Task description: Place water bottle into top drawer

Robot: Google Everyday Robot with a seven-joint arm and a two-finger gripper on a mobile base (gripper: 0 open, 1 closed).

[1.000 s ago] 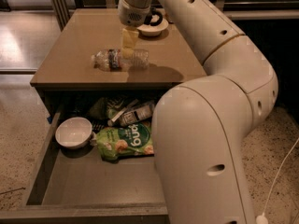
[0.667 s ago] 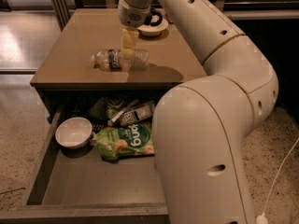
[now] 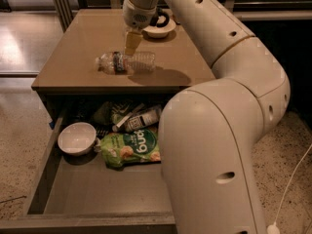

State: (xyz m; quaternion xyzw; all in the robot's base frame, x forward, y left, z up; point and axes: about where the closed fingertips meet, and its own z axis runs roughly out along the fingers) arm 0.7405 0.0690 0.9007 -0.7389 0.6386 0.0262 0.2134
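The water bottle (image 3: 126, 62), clear and crinkled with a dark label band near its neck, lies on its side on the tan table, neck pointing left. My gripper (image 3: 131, 45) hangs straight over the bottle's middle, its yellowish fingers pointing down at it. The top drawer (image 3: 87, 189) is pulled open below the table's front edge, and my arm covers its right part.
In the drawer lie a white bowl (image 3: 76, 138), a green snack bag (image 3: 130, 147), a bottle with a white-and-black label (image 3: 141, 119) and a dark green bag (image 3: 109, 112). A white dish (image 3: 159, 29) stands at the table's back. A white cable (image 3: 292, 179) trails on the floor at right.
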